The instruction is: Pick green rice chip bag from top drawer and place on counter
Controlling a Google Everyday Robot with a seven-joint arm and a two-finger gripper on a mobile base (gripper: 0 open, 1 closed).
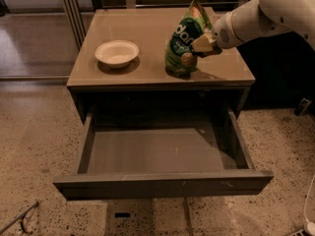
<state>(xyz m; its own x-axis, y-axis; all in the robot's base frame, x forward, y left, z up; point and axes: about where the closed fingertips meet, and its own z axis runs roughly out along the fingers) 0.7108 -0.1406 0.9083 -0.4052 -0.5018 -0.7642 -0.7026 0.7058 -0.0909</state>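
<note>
The green rice chip bag [183,42] stands upright, slightly tilted, on the right half of the tan counter [142,31], its bottom touching the surface. My gripper [203,45] comes in from the right on the white arm and is starting to open at the bag's right edge at about mid height. The top drawer [157,154] is pulled fully open below the counter's front edge, and its grey interior holds nothing.
A white bowl [116,53] sits on the left part of the counter, well apart from the bag. Speckled terrazzo floor [34,132] surrounds the cabinet. A metal frame [74,9] stands at the back left. A cable [310,200] lies at the right edge.
</note>
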